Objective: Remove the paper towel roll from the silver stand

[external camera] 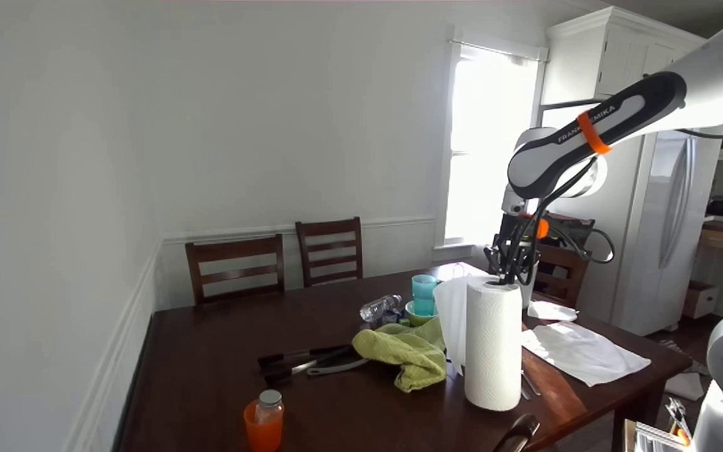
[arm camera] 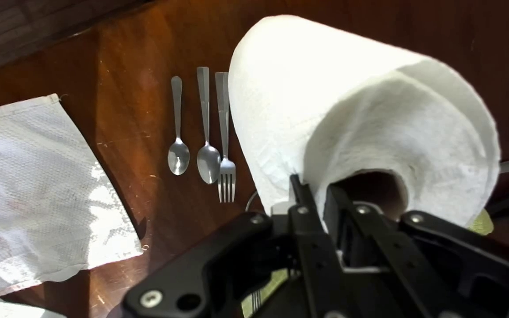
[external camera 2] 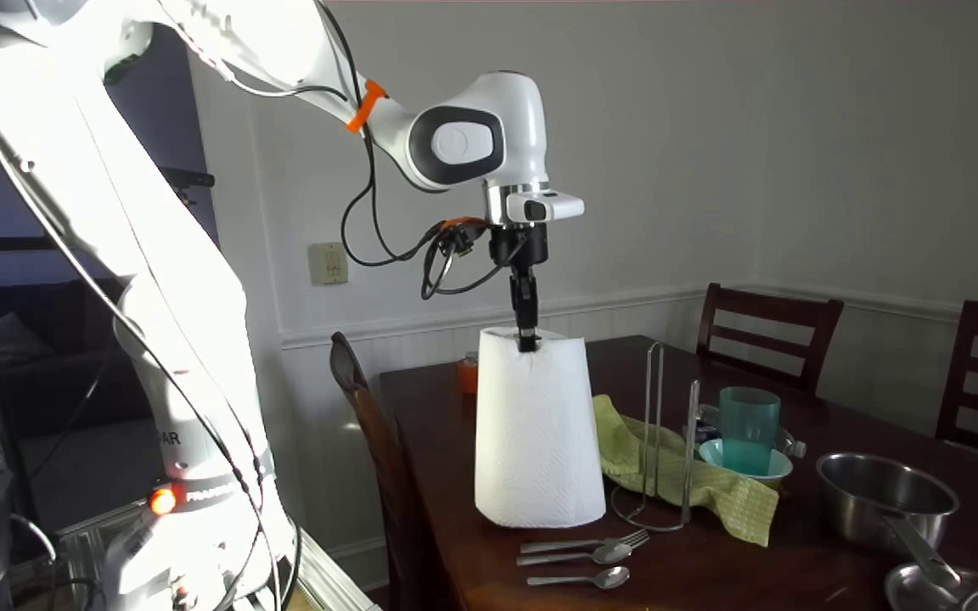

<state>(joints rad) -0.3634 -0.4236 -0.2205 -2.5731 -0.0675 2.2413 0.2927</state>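
The paper towel roll is a tall white cylinder in both exterior views (external camera: 493,351) (external camera 2: 536,433), upright at the table's edge; whether its base touches the table I cannot tell. The wrist view shows its top and open core (arm camera: 290,88). My gripper is at its top rim (external camera: 507,280) (external camera 2: 527,343). In the wrist view (arm camera: 311,182) one finger is in the core and one presses the outer side, pinching the roll's wall. The silver stand (external camera 2: 690,450), a wire loop and rod on a ring base, stands beside the roll without it. Part of its ring shows in the wrist view (arm camera: 251,201).
Forks and spoons (external camera 2: 578,581) lie beside the roll. A green cloth (external camera 2: 739,505) lies behind the stand, near a teal cup (external camera 2: 748,428) in a bowl. A steel pot (external camera 2: 884,501), an orange cup (external camera: 263,430), a white cloth (external camera: 584,351) and chairs are around.
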